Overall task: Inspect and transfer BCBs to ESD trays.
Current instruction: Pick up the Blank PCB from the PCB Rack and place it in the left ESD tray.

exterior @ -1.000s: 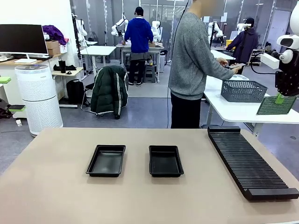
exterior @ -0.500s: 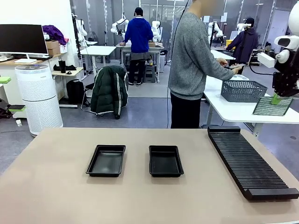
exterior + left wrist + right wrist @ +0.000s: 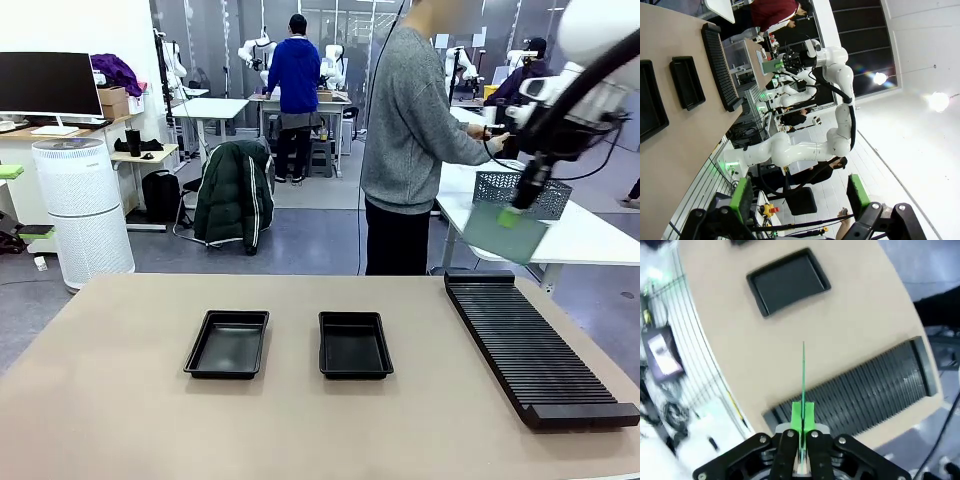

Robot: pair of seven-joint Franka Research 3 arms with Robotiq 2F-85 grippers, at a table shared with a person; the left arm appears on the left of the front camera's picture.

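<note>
Right pincer (image 3: pixel 513 216) is clamped on one BCB (image 3: pixel 503 233), held in the air above the slotted rack (image 3: pixel 530 350). Farther out on the desk (image 3: pixel 120 400), the nearer ESD tray (image 3: pixel 352 316) and the farther ESD tray (image 3: pixel 236 314) both lie empty, so no transfer appears complete. Left pincer (image 3: pixel 800 197) stands apart and holds nothing.

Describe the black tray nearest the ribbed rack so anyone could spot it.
The tan table carries a long black ribbed rack on the robot's right. Left of it, the shallow black plastic tray comes first; its twin lies farther left.
</note>
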